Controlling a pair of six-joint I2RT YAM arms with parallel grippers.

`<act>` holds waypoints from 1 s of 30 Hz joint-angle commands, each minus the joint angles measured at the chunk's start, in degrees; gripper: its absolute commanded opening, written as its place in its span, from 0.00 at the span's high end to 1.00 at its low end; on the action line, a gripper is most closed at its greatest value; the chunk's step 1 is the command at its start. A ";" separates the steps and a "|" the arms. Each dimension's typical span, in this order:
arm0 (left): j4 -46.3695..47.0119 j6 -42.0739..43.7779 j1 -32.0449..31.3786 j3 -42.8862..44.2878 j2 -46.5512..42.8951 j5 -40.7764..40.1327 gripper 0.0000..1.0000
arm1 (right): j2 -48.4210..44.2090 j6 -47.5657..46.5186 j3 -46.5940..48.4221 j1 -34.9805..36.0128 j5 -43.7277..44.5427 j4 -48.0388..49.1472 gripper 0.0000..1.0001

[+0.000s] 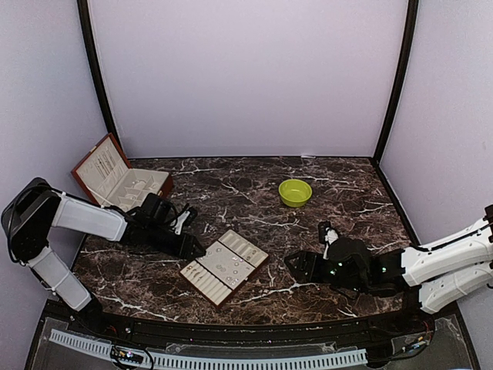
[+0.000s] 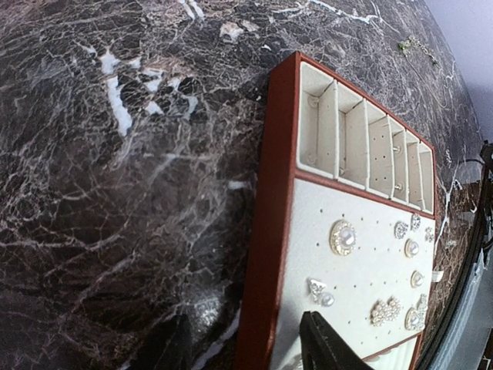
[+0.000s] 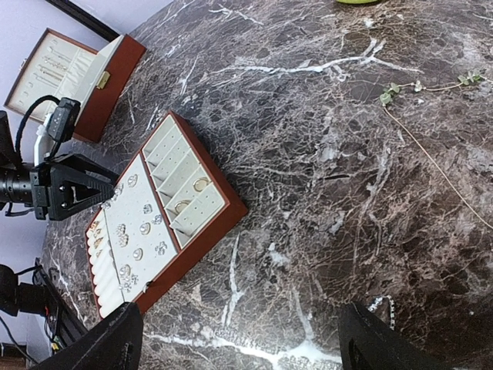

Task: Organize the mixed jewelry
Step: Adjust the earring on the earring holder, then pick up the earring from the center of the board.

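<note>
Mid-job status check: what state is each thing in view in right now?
Reddish-brown box: open, lid raised.
Cream tray: flat on the table, holding pearl studs.
Green bowl: upright.
Thin chain: loose on the table.
Left gripper: half open above the tray's edge.
Right gripper: open, empty.

The mixed jewelry [image 2: 343, 237] lay partly sorted. Pearl-centred and sparkly studs [image 3: 145, 229] sat in loose rows on the flat cream pad of the tray [image 3: 200, 258], and two rings [image 3: 200, 184] rested in its slots. A thin chain [image 3: 387, 96] (small leaf charms along one end) trailed loose over the marble table [image 3: 308, 116], well apart.
</note>
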 commanded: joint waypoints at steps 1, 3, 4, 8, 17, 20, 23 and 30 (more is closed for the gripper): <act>-4.59 1.48 -0.62 0.20 -0.76 -3.56 0.50 | -1.45 0.22 -0.53 -0.33 0.59 1.25 0.11; -4.63 1.50 -0.61 0.41 -1.72 -3.67 0.50 | -1.77 -0.03 -0.22 -0.33 0.80 0.58 0.11; -4.67 1.56 -0.62 0.60 -2.30 -3.65 0.49 | -1.87 -0.23 0.10 -0.33 0.99 -0.05 0.11; -6.25 1.71 -0.62 2.14 -5.11 -3.90 0.43 | -2.57 -0.82 1.67 -0.33 2.30 -3.93 0.12; -11.64 4.03 -0.55 6.48 -11.59 -6.58 0.36 | -5.31 0.29 8.43 -0.75 9.56 -25.07 0.15; -13.73 4.83 -0.53 8.27 -13.61 -6.44 0.35 | -7.86 0.37 9.04 -1.81 10.48 -30.59 0.16; -15.58 5.70 -0.19 10.04 -16.29 -6.22 0.33 | -10.96 -0.19 9.16 -4.22 10.19 -34.25 0.17; -18.56 7.89 0.86 13.40 -21.40 -4.71 0.28 | -13.69 -3.35 8.82 -10.58 5.33 -39.09 0.19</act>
